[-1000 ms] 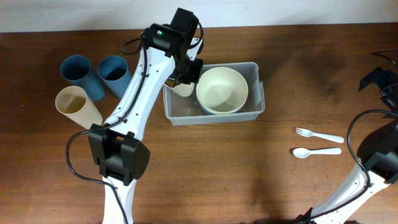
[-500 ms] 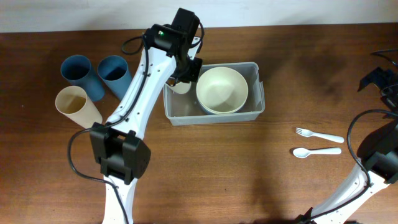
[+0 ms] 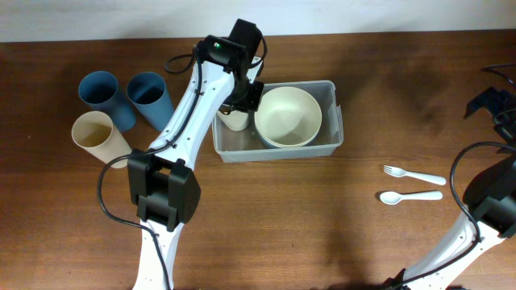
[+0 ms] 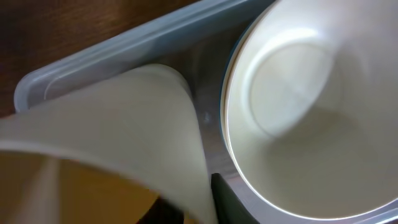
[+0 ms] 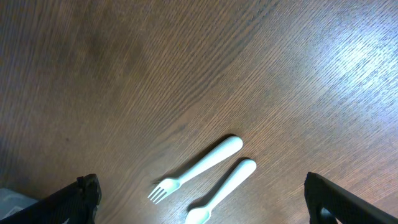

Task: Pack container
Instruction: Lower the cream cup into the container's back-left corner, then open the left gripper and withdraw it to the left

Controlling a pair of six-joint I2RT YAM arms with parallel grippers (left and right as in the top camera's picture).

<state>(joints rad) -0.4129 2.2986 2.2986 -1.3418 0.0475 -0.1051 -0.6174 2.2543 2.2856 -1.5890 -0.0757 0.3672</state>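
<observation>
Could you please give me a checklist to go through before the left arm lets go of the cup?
1. Left gripper shut on cup: not ok, it is already opening.
2. Cup over the left end of the container: ok.
3. Cup clear of bowl: cannot tell, they are very close.
4. Right gripper open and away from container: ok.
5. Fork and spoon packed: not ok, both lie on the table.

Tableware on a wooden table (image 3: 322, 225)
Two blue cups (image 3: 101, 90) (image 3: 147, 90) and a cream cup (image 3: 95, 133) stand well left of the left claw (image 3: 241, 110); a second cream cup (image 3: 234, 122) in it; bowl (image 3: 288, 115) just right; fork (image 3: 413, 174), spoon (image 3: 409, 196) far right.
</observation>
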